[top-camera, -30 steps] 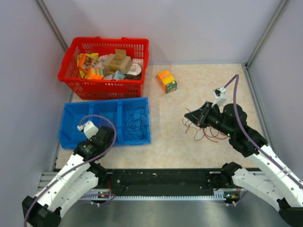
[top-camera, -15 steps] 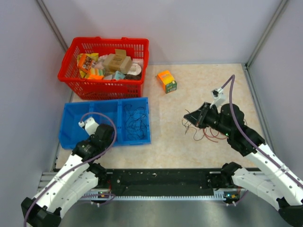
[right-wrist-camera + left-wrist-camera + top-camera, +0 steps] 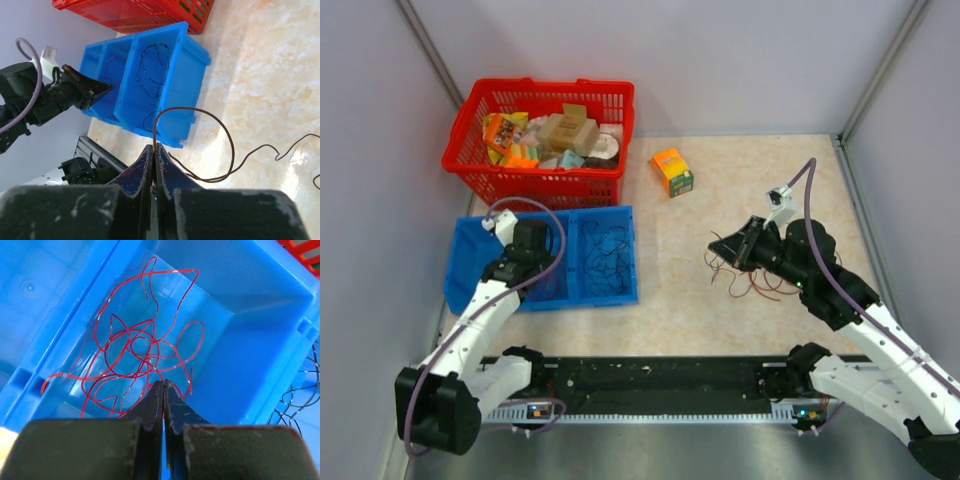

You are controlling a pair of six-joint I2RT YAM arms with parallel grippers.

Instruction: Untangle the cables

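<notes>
Lying loose on the pale stone-patterned table (image 3: 720, 320), a small tangle of thin red and brown wires (image 3: 755, 283) sits just below the right claw (image 3: 718, 243). That claw is clenched on one brown wire (image 3: 200, 145), which rises from between its tips, curls in a wide loop and trails off over the table. More wires are sorted in a blue tray (image 3: 620, 292) with three side-by-side compartments, well to the left: black strands (image 3: 605, 250) in the right-hand compartment, and a loose nest of red strands (image 3: 142, 352) in the compartment beside it. The left claw (image 3: 163, 385) hangs just over the near edge of that red nest with its tips pressed together; a red strand can be seen caught between them. The left arm reaches across the tray from the near side, so it hides much of the middle compartment from above. Behind the tray stands a red basket (image 3: 495, 180) heaped with small boxes and packets. A small orange box (image 3: 672, 171) lies alone on the table, between the basket and the right arm, clear of the wires.
</notes>
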